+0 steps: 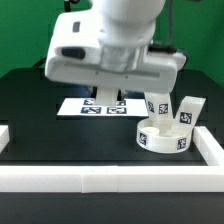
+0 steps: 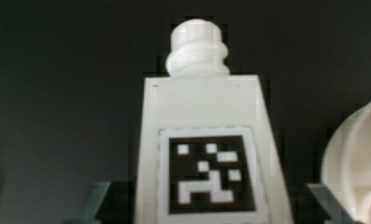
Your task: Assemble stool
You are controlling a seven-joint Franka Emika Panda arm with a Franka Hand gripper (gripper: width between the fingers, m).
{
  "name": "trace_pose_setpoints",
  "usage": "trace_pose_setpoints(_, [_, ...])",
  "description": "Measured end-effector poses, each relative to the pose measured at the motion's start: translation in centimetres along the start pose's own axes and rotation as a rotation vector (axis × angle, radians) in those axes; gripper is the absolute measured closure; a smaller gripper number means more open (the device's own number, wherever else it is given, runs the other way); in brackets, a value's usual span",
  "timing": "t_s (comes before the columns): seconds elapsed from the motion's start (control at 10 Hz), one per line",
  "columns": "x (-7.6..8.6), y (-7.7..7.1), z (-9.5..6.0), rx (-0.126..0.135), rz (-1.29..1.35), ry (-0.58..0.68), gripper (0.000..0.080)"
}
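My claw [image 2: 208, 203] stood closed on a loose leg [image 2: 203, 110], clamped; next, I judged, came carrying it to the seat [image 1: 165, 138].

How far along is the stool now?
Done: first leg and second leg stand in the seat. In hand: third leg sits between the gripper fingers, clamped. Left: carry it to the seat and screw it in.
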State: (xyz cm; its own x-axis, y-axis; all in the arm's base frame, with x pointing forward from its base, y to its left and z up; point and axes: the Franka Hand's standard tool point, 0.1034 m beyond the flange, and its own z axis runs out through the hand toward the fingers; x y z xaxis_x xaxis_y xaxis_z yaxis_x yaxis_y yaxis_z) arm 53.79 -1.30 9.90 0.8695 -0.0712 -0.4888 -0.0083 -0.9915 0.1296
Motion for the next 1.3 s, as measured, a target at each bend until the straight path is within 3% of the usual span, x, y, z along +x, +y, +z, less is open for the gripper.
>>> trace_pose_setpoints(0.2, [-0.5, -1.6, -2.9, 0.027, -0.017, 0.202, 0.0463])
trace_pose_setpoints(0.5, [0.0, -1.8, -2.6, 0.054, -0.016, 0.474, 0.0463])
trace_pose_setpoints(0.8, [0.2, -2.4, -4.1, 0.076, -0.013, 0.777, 0.0463])
trace_pose_setpoints(1.0, [0.0, -2.8, -4.5, 0.068, -0.017, 1.002, 0.0463])
trace_pose_setpoints(1.3, [0.0, -3.0, -4.0, 0.066, -0.02, 0.994, 0.0463])
